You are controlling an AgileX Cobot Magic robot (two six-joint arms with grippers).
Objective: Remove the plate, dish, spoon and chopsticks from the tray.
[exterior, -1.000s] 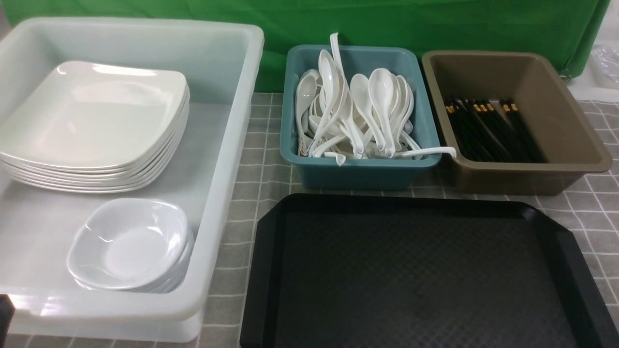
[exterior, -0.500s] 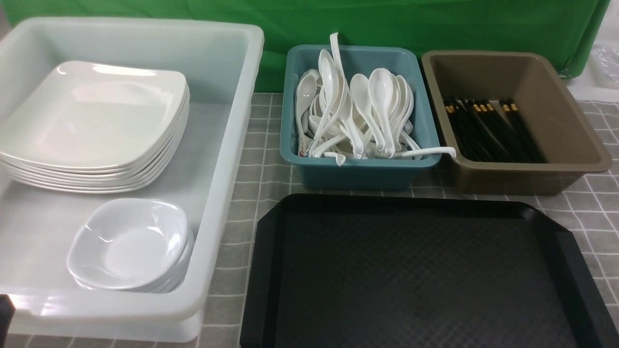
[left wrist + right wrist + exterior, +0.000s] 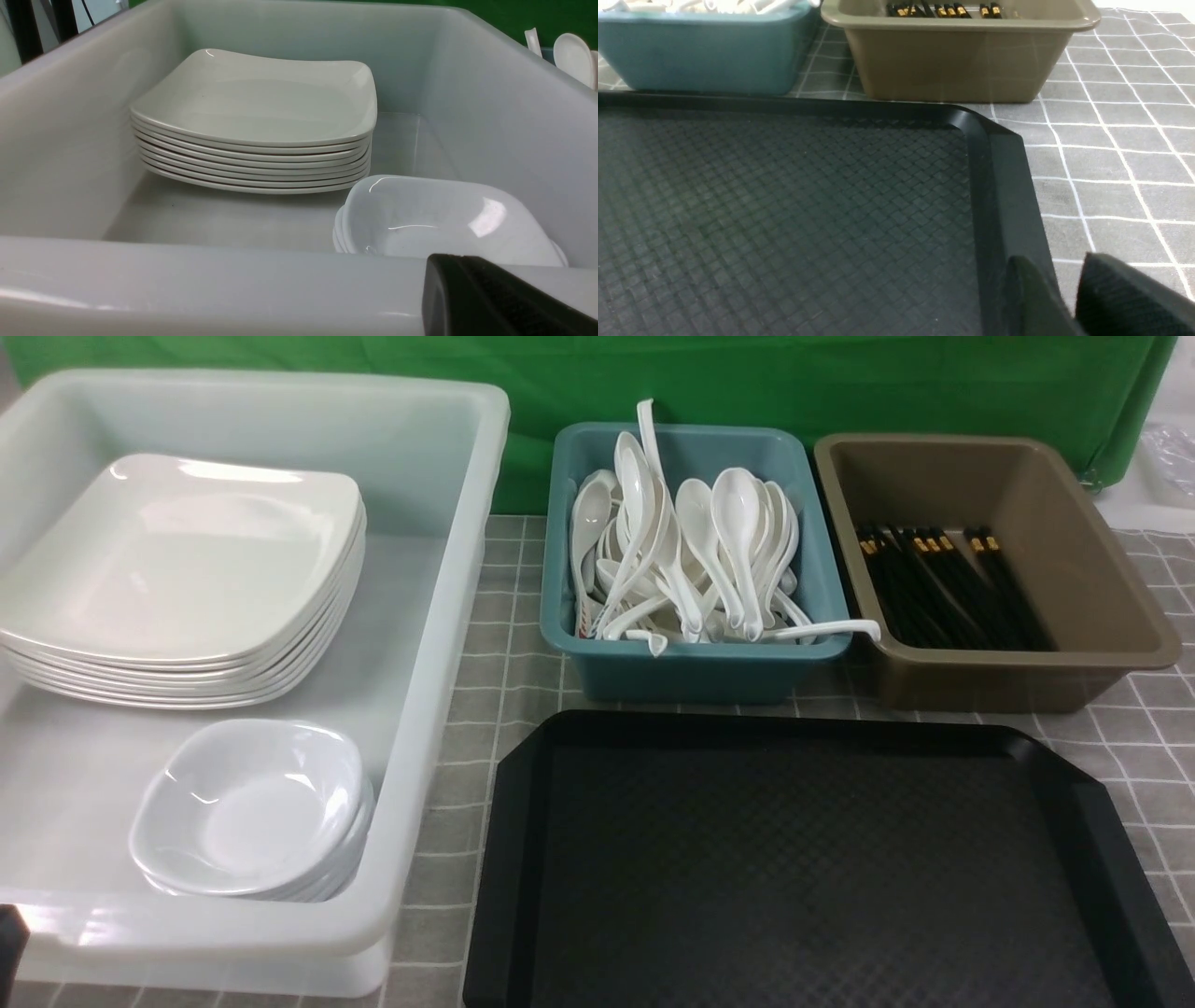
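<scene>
Spoon handle (image 3: 584,618): small red marks, too small to read; it lies among the spoons (image 3: 686,546) in the blue bin (image 3: 700,677).
Chopsticks (image 3: 952,10): gold bands near the ends, with dark marks too small to read; they lie in the brown bin (image 3: 948,60).
Readable text: none.

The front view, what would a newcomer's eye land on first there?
Probably the broad black tray in front, nothing visible on it. Then the glossy plate stack in the white tub at left, and the jumbled spoons in the blue bin beyond the tray.
</scene>
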